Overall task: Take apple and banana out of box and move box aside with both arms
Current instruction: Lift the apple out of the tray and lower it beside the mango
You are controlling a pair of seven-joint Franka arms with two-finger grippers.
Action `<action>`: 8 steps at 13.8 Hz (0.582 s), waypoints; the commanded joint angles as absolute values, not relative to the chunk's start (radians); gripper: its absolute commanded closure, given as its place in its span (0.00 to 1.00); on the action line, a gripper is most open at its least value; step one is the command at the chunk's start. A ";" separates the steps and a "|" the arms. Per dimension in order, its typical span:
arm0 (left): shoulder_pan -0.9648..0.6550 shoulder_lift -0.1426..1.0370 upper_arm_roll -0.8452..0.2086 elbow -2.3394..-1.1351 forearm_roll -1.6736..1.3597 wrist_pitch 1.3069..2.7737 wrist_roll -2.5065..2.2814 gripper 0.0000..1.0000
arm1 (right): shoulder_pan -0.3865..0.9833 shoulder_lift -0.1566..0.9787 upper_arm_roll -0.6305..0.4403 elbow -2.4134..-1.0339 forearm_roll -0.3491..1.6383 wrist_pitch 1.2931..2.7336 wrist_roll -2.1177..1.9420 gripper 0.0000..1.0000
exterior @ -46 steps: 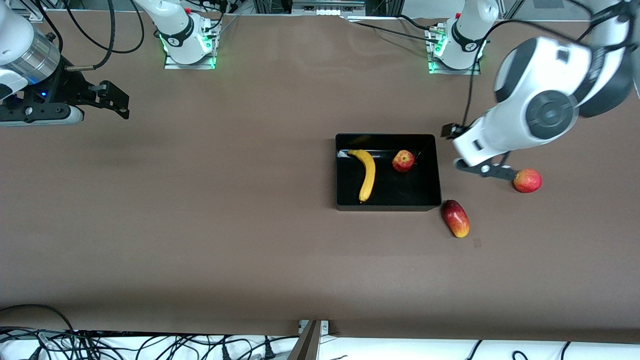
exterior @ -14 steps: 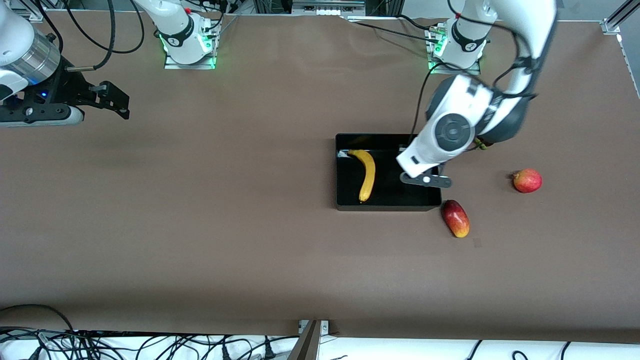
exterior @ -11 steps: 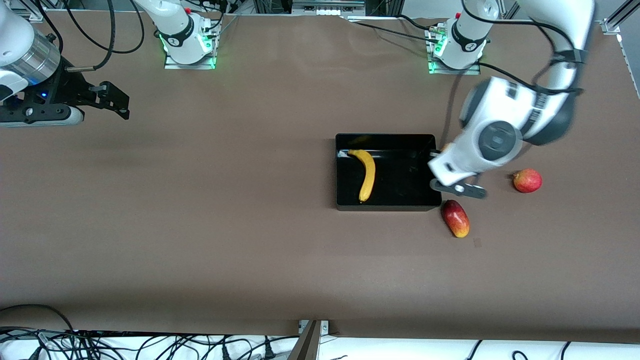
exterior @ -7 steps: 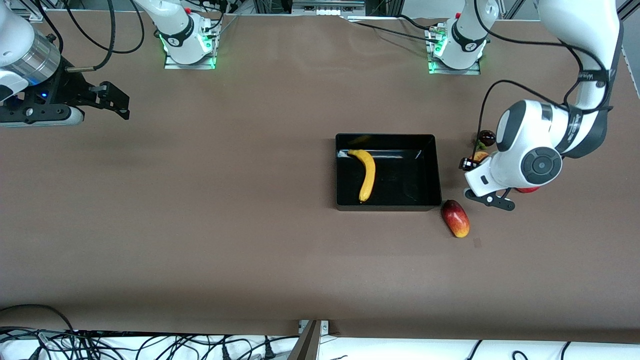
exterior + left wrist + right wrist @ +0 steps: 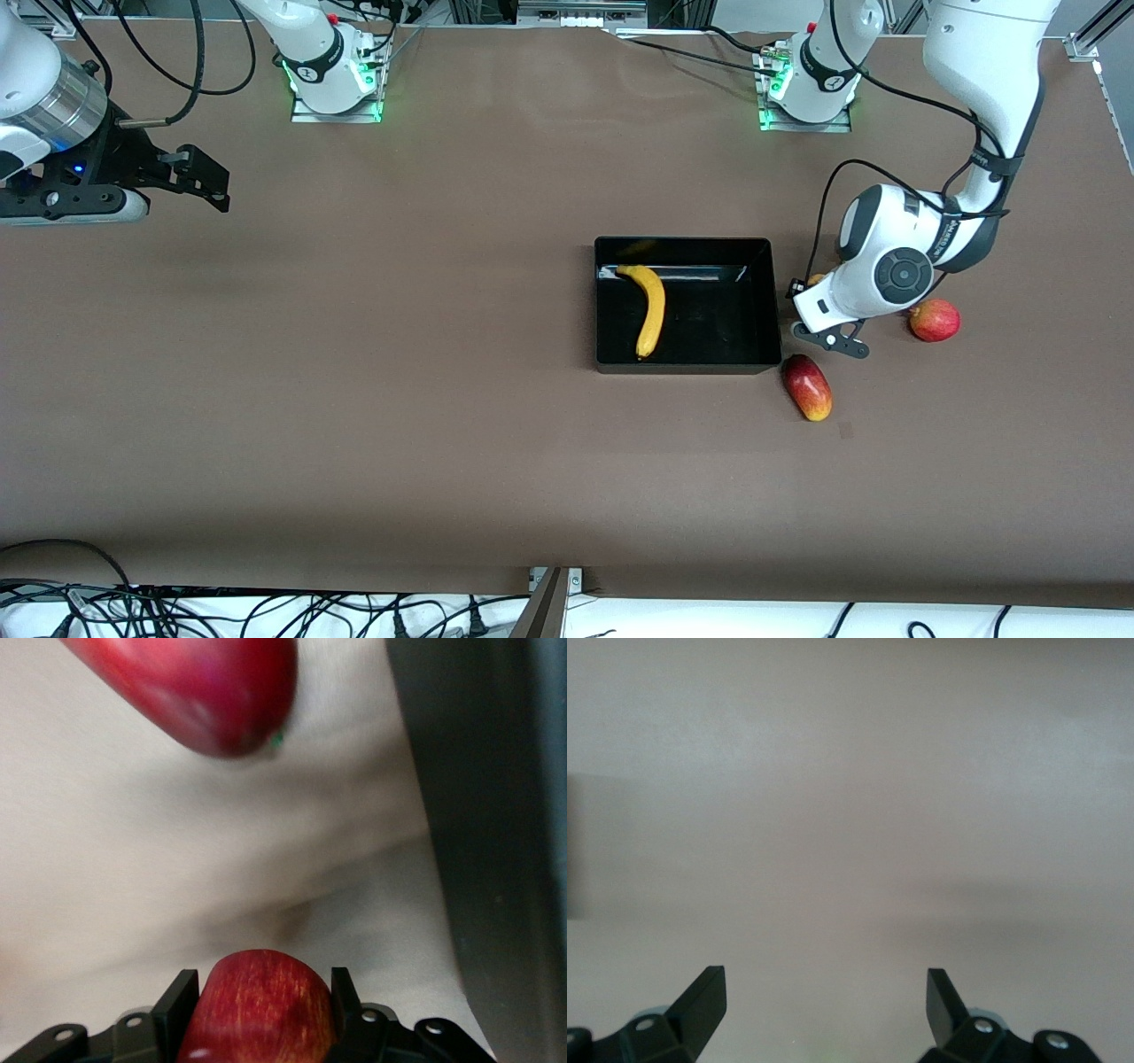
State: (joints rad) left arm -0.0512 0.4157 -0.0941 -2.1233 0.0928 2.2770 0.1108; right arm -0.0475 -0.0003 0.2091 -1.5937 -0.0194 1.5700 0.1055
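The black box (image 5: pixel 687 241) lies mid-table with the yellow banana (image 5: pixel 654 310) lying in it. My left gripper (image 5: pixel 261 979) is shut on the small streaked red apple (image 5: pixel 261 1005). In the front view this gripper (image 5: pixel 815 292) hangs just outside the box's end wall toward the left arm's end, with a sliver of the apple (image 5: pixel 817 278) peeking out from under the hand. The box wall (image 5: pixel 496 815) runs beside the held apple in the left wrist view. My right gripper (image 5: pixel 217 190) waits open over the right arm's end of the table, its jaws (image 5: pixel 824 992) holding nothing.
An oblong red-yellow mango (image 5: pixel 807 386) lies by the box's corner, nearer the front camera, and shows in the left wrist view as the mango (image 5: pixel 195 691). A plain red round fruit (image 5: pixel 934 320) sits toward the left arm's end. Cables trail along the table's edges.
The left gripper lifted the apple out of the box, swung toward the round red fruit, then came back to just beside the box's end wall. The right arm has not moved.
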 commanded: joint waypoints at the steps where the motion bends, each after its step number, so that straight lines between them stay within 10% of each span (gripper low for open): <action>1: -0.041 0.426 -0.103 -2.134 0.109 2.310 0.124 0.75 | -0.054 0.005 0.216 -1.575 -0.025 1.560 0.117 0.00; 2: -0.041 0.426 -0.103 -2.134 0.109 2.310 0.124 0.56 | -0.054 0.005 0.216 -1.575 -0.025 1.560 0.117 0.00; 3: -0.040 0.426 -0.101 -2.134 0.109 2.312 0.124 0.12 | -0.054 0.005 0.216 -1.575 -0.025 1.560 0.117 0.00; 4: -0.040 0.419 -0.103 -2.132 0.109 2.310 0.124 0.00 | -0.054 0.005 0.216 -1.575 -0.025 1.560 0.117 0.00; 8: -0.040 0.307 -0.104 -2.083 0.109 2.216 0.126 0.00 | -0.054 0.005 0.216 -1.575 -0.025 1.560 0.117 0.00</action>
